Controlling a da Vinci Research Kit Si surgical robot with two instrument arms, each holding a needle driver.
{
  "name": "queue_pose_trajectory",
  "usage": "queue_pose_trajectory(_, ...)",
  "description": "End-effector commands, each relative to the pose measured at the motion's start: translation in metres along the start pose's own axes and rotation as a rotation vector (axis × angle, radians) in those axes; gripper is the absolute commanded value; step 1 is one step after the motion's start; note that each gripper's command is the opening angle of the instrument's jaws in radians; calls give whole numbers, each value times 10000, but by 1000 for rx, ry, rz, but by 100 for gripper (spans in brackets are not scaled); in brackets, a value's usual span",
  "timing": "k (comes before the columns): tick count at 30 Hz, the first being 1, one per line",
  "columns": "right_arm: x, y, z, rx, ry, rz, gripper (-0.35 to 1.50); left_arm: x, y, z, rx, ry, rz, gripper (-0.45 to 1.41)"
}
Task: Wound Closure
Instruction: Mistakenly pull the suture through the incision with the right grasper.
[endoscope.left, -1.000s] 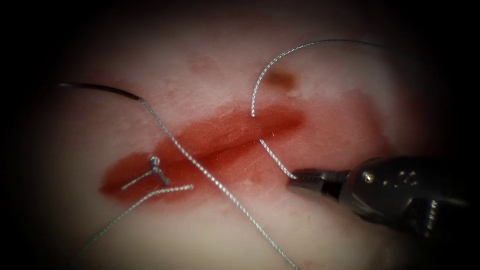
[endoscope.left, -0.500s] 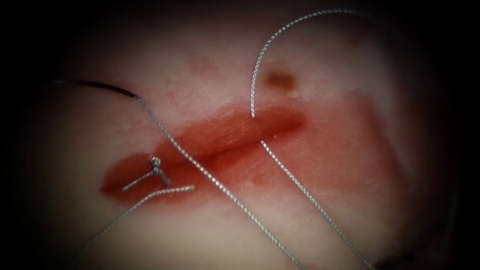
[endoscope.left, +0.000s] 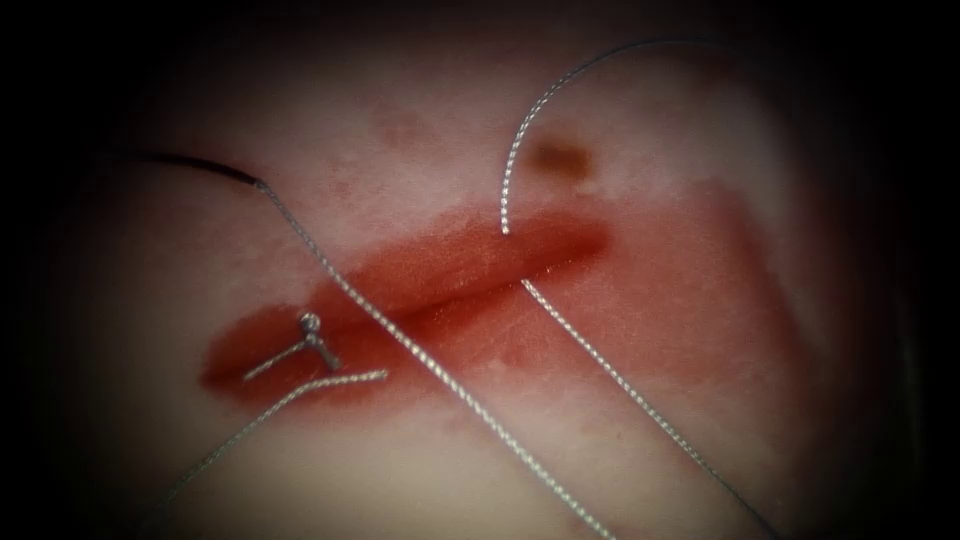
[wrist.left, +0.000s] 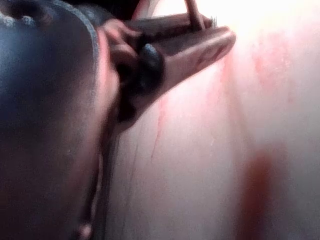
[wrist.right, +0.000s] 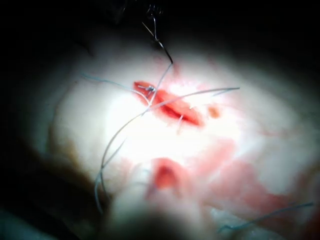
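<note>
The cut (endoscope.left: 450, 275) lies slantwise across the tissue (endoscope.left: 400, 470), wet with red fluid. One strand of thread (endoscope.left: 600, 365) leaves the cut's lower lip and runs straight off to the lower right. Above the cut the thread arcs in a loop (endoscope.left: 540, 100). The dark curved needle (endoscope.left: 200, 165) lies outside the tissue, left of the cut, its tail trailing a long strand (endoscope.left: 430, 365) across the cut. My left tool (wrist.left: 215, 37) is shut on a thin shaft, the needle (wrist.left: 192, 12). A tied knot (endoscope.left: 310, 322) sits at the cut's left end. My right tool (wrist.right: 145, 215) is a blur.
Two short cut thread ends (endoscope.left: 330, 380) lie beside the knot. A brown spot (endoscope.left: 560, 158) marks the tissue above the cut's right end. A second red wound (wrist.right: 165, 175) shows on the tissue nearer the right arm. Loose thread (wrist.right: 265, 217) lies beyond it.
The right tool, shut on the thread below the cut one second ago, has drawn back to the lower right out of the endoscope view. The strand has lengthened after it. The needle's tail shifted slightly left.
</note>
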Motion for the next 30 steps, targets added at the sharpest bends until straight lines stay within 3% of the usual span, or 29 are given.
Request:
queue_pose_trajectory(1, 1, -6, -1, -4, -1, 9, -35, -5, -10, -6, 5, -3, -2, -45)
queue_pose_trajectory(4, 3, -5, -6, -14, 23, -9, -35, -5, -10, -6, 6, -5, -2, -45)
queue_pose_trajectory(6, 10, -4, -11, -23, 105, -16, -35, -5, -10, -6, 6, -6, -2, -45)
queue_pose_trajectory(7, 15, -5, -14, -26, 143, -9, 9, -5, -11, -6, 6, -6, -2, -45)
queue_pose_trajectory(9, 27, -8, -24, -38, 229, -64, 14, -5, -11, -6, 6, -6, -2, -45)
queue_pose_trajectory(10, 27, -8, -24, -38, 229, -64, 14, -5, -11, -6, 6, -6, -2, -45)
queue_pose_trajectory(11, 41, -12, -37, -100, 325, -188, 31, -5, -11, -6, 6, -6, -2, -45)
queue_pose_trajectory(12, 48, -14, -43, -141, 376, -230, 32, -5, -11, -6, 6, -6, -2, -45)
queue_pose_trajectory(13, 67, -17, -59, -246, 490, -282, 32, -5, -11, -6, 6, -6, -2, -45)
queue_pose_trajectory(15, 86, -18, -75, -350, 580, -318, 34, -5, -11, -5, 7, -7, -3, -45)
queue_pose_trajectory(16, 110, -17, -95, -425, 652, -288, 26, -5, -11, -5, 7, -7, -4, -45)
queue_pose_trajectory(17, 119, -16, -102, -438, 661, -257, 26, -5, -11, -5, 7, -8, -4, -45)
queue_pose_trajectory(18, 137, -12, -110, -481, 662, -211, 54, -4, -12, -4, 8, -9, -5, -45)
queue_pose_trajectory(21, 154, -8, -103, -566, 659, -230, 84, -4, -12, -3, 8, -10, -6, -45)
queue_pose_trajectory(23, 160, -6, -95, -606, 667, -254, 78, -3, -12, -3, 8, -10, -6, -45)
queue_pose_trajectory(24, 168, -5, -86, -643, 688, -293, 49, -3, -12, -3, 8, -10, -6, -45)
queue_pose_trajectory(26, 183, -6, -78, -644, 763, -282, 41, -3, -12, -3, 8, -10, -6, -45)
queue_pose_trajectory(28, 191, -8, -74, -644, 801, -263, 78, -3, -12, -2, 9, -11, -6, -45)
queue_pose_trajectory(30, 199, -11, -69, -655, 823, -236, 98, -3, -12, -2, 9, -12, -7, -45)
